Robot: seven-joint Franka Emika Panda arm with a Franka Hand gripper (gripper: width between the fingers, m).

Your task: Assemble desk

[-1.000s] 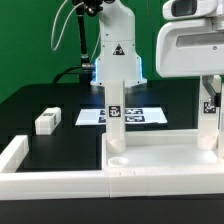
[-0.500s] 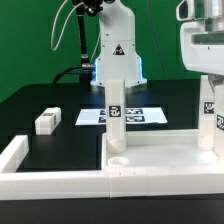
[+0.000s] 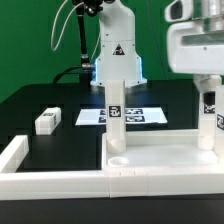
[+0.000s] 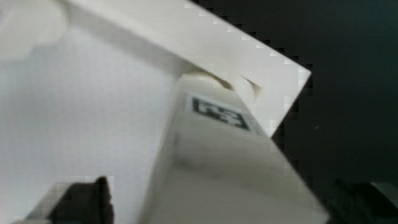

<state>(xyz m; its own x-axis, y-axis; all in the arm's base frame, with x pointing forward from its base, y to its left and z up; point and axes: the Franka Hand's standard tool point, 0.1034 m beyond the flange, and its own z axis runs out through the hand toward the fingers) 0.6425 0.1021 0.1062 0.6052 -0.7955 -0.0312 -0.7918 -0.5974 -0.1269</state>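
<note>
Exterior view, gripper: the robot's two-finger gripper (image 3: 204, 80) hangs directly over the top of the white square-section tagged leg under the gripper (image 3: 207, 118), at the exterior view's right.
Exterior view, leg axis: vertical and in line with the hand. Its foot is at a corner of the white plastic rectangular tabletop panel with raised rim (image 3: 160, 160); the rim hides whether it is seated.
Exterior view, other parts: a second upright leg (image 3: 116, 112) stands at the panel's corner on the exterior view's left. A loose leg (image 3: 47, 121) lies flat on the black table (image 3: 60, 100), well apart. The marker board (image 3: 140, 116) lies behind.
Wrist view, leg: the leg under the gripper (image 4: 222, 140) runs away from the camera between the dark fingertips (image 4: 80, 198), with the tabletop panel (image 4: 71, 90) beyond.
Wrist view, gripper (image 4: 222, 198): released. A gap shows on each side of the leg, though the picture is blurred.
Deciding relation: the leg sits centred between the jaws, so closing should need no sideways shift.
Change: since the earlier pictures the hand has turned nearly in place, with little sideways movement. The leg's tags sit differently, and the other parts are unmoved.
</note>
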